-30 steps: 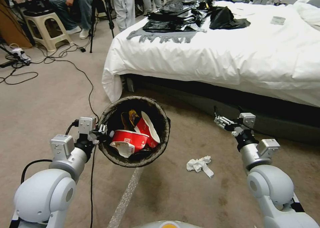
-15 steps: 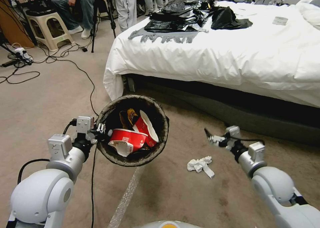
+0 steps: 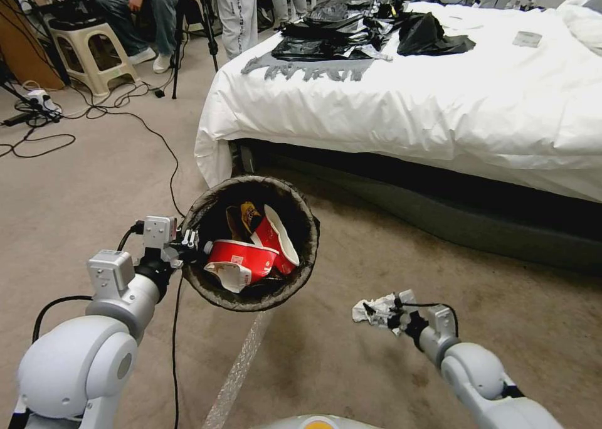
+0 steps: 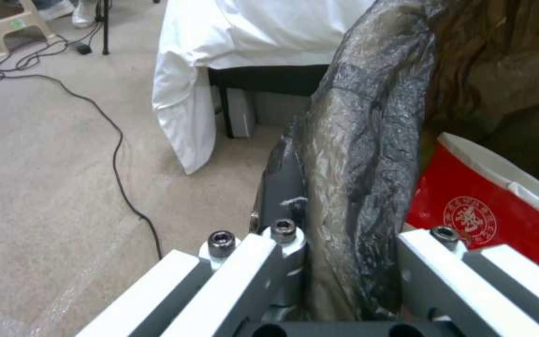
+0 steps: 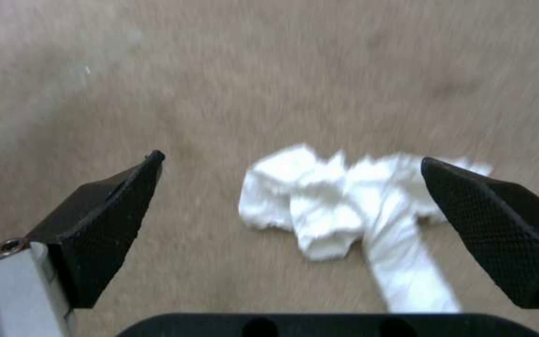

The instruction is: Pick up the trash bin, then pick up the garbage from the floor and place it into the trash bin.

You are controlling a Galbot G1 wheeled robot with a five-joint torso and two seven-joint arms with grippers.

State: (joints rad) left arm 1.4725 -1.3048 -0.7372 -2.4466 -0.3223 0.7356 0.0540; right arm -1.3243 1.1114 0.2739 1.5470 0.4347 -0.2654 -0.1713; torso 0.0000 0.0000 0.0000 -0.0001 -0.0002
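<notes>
Left gripper (image 3: 191, 241): clamped on the rim of the trash bin (image 3: 216, 291), one finger (image 4: 282, 196) outside the wall, the other inside against the dark liner; bin held off the carpet (image 3: 94, 165), tilted with its mouth toward the head camera, just short of the bed (image 3: 439, 115) corner. Inside the bin: a red-and-white paper cup (image 3: 241, 259), a second red-and-white piece beside it, and a yellow-brown wrapper (image 3: 248, 219) behind them.

Right gripper (image 3: 376, 308): still above the carpet, coming down, to the right of the bin and apart from it, spread wide. Seen from the right wrist, black textured fingertips (image 5: 113, 206) set well apart, with the crumpled white paper (image 5: 338, 210) lying on the carpet between them, closer to one fingertip than the other. Contact with the paper: cannot tell; nothing pinched.

Black cable (image 3: 164, 159): running across the carpet past the bin's left side toward the stool (image 3: 84, 49). Dark plastic bags (image 3: 351, 31) spread on the bed, well beyond the bin.
</notes>
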